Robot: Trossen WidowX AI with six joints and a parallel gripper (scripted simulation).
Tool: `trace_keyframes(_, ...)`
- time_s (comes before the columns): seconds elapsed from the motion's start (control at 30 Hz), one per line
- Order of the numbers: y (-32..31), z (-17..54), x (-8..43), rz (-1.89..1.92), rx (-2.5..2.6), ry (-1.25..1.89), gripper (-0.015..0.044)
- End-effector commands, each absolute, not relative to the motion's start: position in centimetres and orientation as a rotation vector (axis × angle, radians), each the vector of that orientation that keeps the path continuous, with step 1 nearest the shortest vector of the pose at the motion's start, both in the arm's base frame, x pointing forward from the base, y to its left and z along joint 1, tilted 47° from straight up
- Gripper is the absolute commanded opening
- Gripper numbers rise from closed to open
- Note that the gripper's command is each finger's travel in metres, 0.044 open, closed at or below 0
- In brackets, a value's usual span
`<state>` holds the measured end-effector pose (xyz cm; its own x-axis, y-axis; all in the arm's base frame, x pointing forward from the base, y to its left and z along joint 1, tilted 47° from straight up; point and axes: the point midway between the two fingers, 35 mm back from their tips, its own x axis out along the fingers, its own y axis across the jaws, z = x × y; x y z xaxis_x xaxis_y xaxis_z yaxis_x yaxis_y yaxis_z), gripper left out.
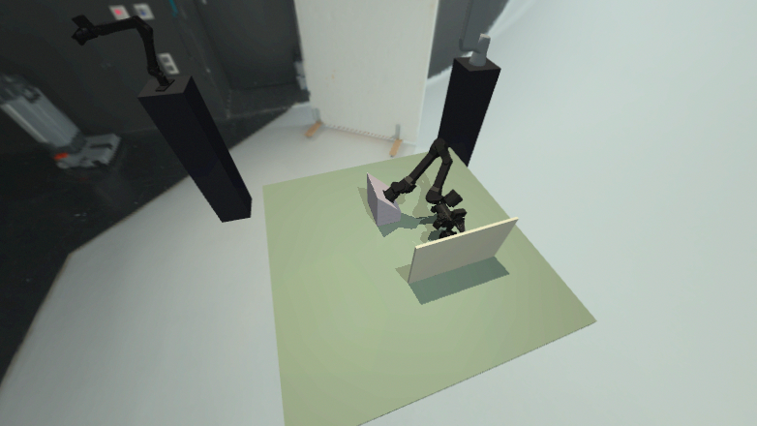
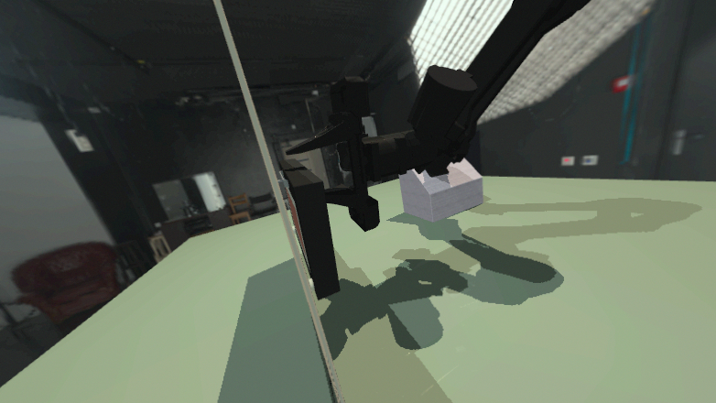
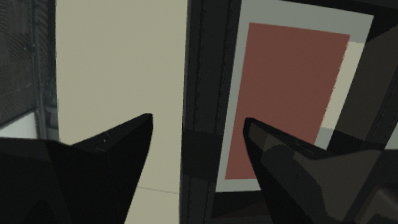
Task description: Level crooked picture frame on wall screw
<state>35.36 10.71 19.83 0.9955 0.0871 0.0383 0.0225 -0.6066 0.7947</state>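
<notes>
The black picture frame (image 2: pixel 322 240) (image 3: pixel 206 100) hangs on the near face of the pale upright board (image 1: pixel 460 257) (image 2: pixel 250 107) (image 3: pixel 120 65). Its grey mount and red picture (image 3: pixel 295 80) show in the wrist view, where the frame appears turned sideways. My gripper (image 2: pixel 307 172) (image 3: pixel 199 123) is open. One finger is above the frame's top rail, the other below it over the picture, with the rail between them and not clamped. The screw and notched strip are hidden, and the top camera sees only the board's back. I cannot tell how level the frame is.
A pale lilac block (image 1: pixel 388 211) (image 2: pixel 455 198) stands on the green table top (image 1: pixel 338 328) (image 2: pixel 625 280) beside the arm's lower end. Two dark pedestals (image 1: pixel 196 148) (image 1: pixel 466 106) with other arms stand beyond the table.
</notes>
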Motion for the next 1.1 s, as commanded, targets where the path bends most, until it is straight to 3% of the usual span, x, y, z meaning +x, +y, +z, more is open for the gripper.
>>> trace_keyframes(0.0,10.8,19.87,35.38,0.095,2.226,0.08,0.0234)
trace_keyframes(0.2,10.8,19.87,35.38,0.095,2.226,0.08,0.0076)
trace_keyframes(0.47,10.8,19.87,35.38,0.095,2.226,0.08,0.0003)
trace_keyframes(1.07,10.57,20.07,35.37,0.095,2.226,0.08,0.0)
